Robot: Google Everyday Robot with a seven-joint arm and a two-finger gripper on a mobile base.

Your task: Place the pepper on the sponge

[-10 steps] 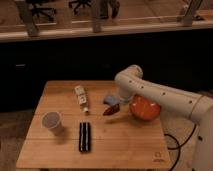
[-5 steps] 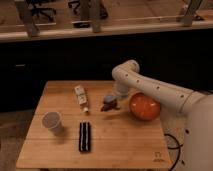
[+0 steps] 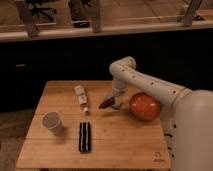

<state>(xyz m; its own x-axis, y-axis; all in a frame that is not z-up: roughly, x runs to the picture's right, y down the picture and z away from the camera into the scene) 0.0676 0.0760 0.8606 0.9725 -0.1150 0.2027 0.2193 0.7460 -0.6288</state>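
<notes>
The gripper (image 3: 113, 101), clamped shut on the pepper (image 3: 105, 103), has shifted sideways beside the bowl (image 3: 145, 106) and hangs just over the sponge (image 3: 117, 106), so set-down looks near.

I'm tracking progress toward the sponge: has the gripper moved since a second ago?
Yes. The gripper, jaws shut on the pepper, has shifted left and farther back on the table, away from the orange-red bowl, which stays put.

Wooden table (image 3: 125, 145), glossy bowl (image 3: 146, 106), smooth pepper (image 3: 105, 103)
</notes>
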